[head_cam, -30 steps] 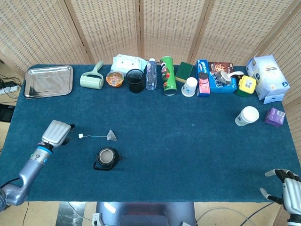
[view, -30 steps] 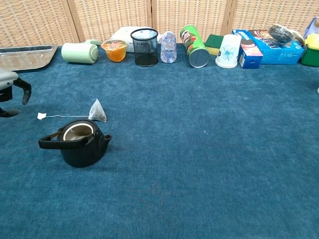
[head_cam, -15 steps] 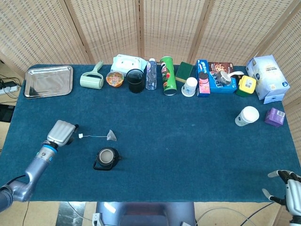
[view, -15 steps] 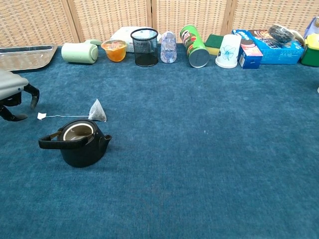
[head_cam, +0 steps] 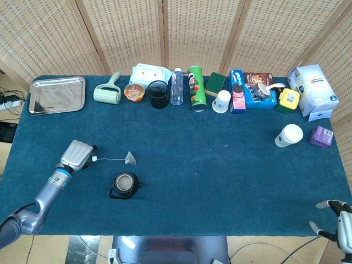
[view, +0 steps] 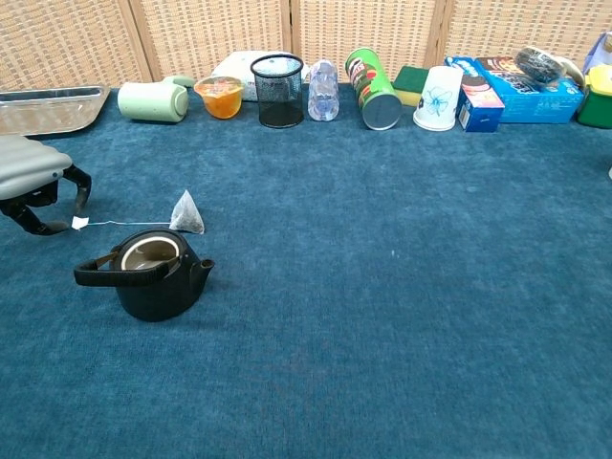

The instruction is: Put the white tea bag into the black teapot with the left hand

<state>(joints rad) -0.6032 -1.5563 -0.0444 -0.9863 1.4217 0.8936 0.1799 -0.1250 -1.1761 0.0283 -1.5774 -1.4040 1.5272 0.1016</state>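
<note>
Tag end of the white tea bag (view: 186, 213) lay right at my left hand (head_cam: 78, 155), at lower left of the head view; fingers (view: 80, 186) curled downward and parted around the small paper tag (view: 79, 223), holding nothing; whether a fingertip touched the tag I could not tell. Bag itself sat on the blue cloth, right of the hand, joined to the tag by a thin string (view: 124, 223); string ran roughly left to right across the frame, so the long axis pointed from my fingers straight toward the pouch. Black teapot (view: 148, 276) stood just below the pouch in the picture, near but apart from it, lid off, mouth open upward, handle toward the left. Right hand (head_cam: 336, 219) hung at lower right corner of the head view, off the table edge, fingers apart, empty, well apart from everything; left hand plainly the nearer. Judgement: pinch on tag or string comes next, then a lift and short carry to the pot; thin string might slip.
</note>
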